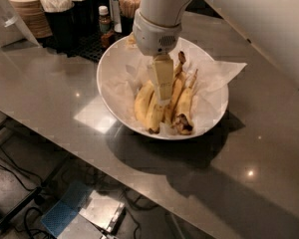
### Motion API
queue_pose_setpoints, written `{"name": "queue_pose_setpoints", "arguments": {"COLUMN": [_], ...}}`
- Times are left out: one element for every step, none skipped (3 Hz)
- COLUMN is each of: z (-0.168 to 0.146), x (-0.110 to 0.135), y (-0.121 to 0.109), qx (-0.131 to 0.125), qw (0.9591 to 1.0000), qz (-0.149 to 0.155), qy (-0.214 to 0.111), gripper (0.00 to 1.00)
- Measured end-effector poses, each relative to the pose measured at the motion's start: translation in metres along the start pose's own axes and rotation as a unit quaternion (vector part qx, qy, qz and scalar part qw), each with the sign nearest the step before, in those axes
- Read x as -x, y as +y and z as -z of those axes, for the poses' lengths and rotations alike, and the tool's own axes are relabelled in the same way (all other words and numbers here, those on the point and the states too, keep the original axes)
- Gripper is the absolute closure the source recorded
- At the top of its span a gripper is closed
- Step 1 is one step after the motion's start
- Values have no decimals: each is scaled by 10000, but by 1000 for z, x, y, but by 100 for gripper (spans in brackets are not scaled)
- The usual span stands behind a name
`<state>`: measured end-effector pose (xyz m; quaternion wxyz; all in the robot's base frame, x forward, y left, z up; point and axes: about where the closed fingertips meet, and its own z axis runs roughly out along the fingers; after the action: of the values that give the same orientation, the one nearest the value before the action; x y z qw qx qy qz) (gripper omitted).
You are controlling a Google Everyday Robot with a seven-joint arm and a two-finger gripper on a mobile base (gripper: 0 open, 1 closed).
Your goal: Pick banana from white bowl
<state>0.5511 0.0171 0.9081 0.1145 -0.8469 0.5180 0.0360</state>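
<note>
The cream gripper is low in the wide white bowl (grip: cannot tell); it should center on the long yellow banana.

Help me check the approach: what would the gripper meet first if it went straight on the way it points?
Most likely the banana, lying directly under the gripper, which points down into the white bowl. Depth is unclear, so it may already be touching the fruit.
</note>
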Motion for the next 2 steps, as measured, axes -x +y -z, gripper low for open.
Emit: {"name": "queue_pose_setpoints", "arguments": {"z": [-10,-15], "x": [-22,-54], "y": [3,22], "qx": [53,50], "qw": [9998,9992], "qz": [-190,-372], "qy": [80,135], "gripper": [0,0]}}
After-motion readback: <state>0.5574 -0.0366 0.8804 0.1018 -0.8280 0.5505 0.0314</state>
